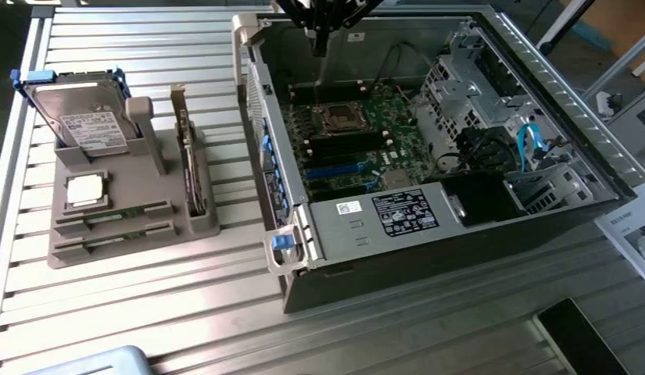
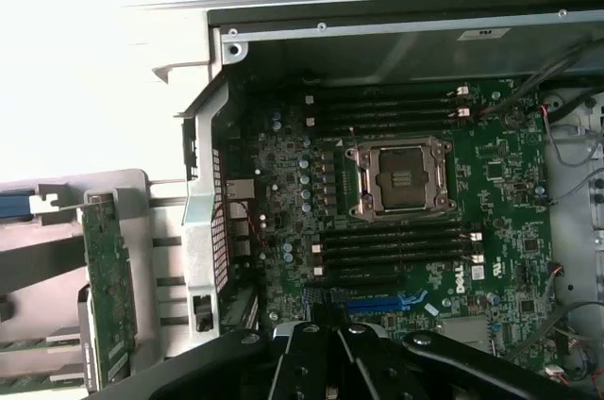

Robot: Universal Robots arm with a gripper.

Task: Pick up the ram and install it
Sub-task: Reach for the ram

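We see the gripper (image 1: 319,48) above the motherboard (image 1: 356,148), jaws pressed together; the ram (image 1: 122,214) lies in the holder (image 1: 206,223), well apart.

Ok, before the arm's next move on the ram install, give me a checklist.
1. Ram in grey holder: ok, lying in its slot.
2. Gripper empty: ok, shut, nothing seen in it.
3. Gripper at ram: not ok, it hangs over the open case.
4. Motherboard reachable: ok, case side is off.
5. Memory slots free: ok, they look empty.
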